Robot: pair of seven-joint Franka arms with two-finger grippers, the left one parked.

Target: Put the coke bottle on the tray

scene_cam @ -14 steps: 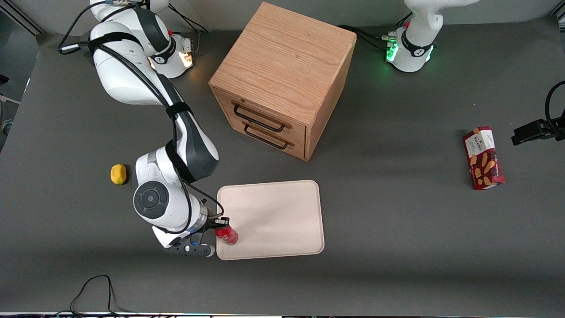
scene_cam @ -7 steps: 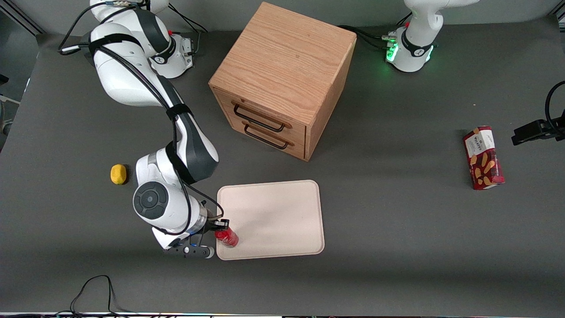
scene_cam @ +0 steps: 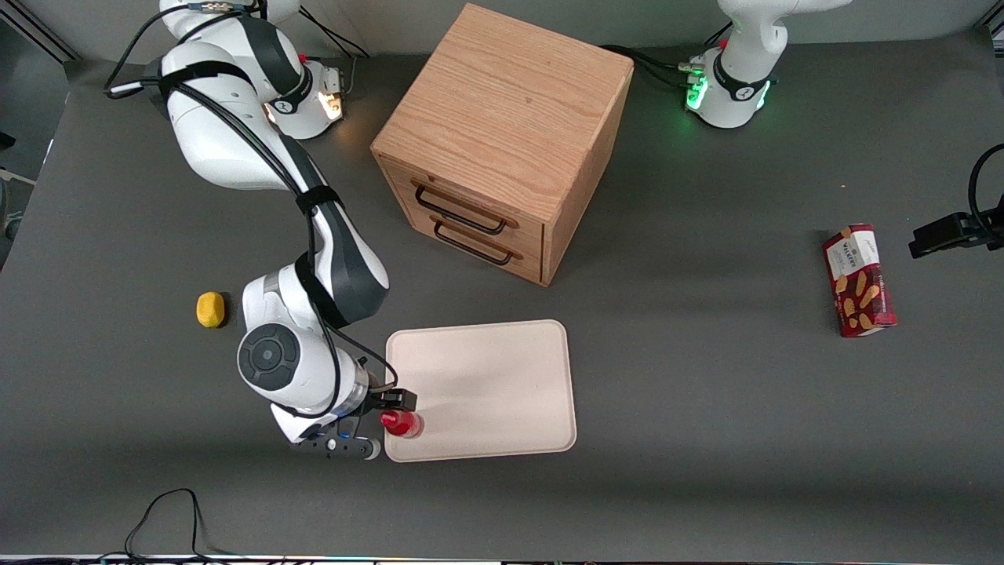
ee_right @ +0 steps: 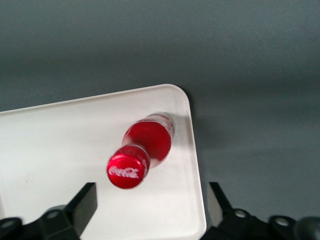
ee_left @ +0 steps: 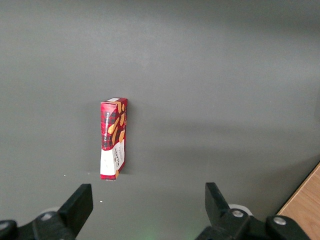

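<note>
The coke bottle (ee_right: 145, 152) stood upright on the tray (ee_right: 60, 150), in the corner nearest the front camera at the working arm's end, just inside the low rim. The gripper (scene_cam: 390, 410) hung right above it with its fingers (ee_right: 82, 205) spread wide, one on each side of the bottle and neither touching it (there was clear tray showing between them and the cap). The bottle was small and glossy red, with a red cap carrying white lettering. It was the only thing on the cream-white tray. A wooden cabinet (scene_cam: 502, 141) sat farther from the front camera, both drawers shut. A lemon (scene_cam: 210, 309) lay near the arm.
</note>
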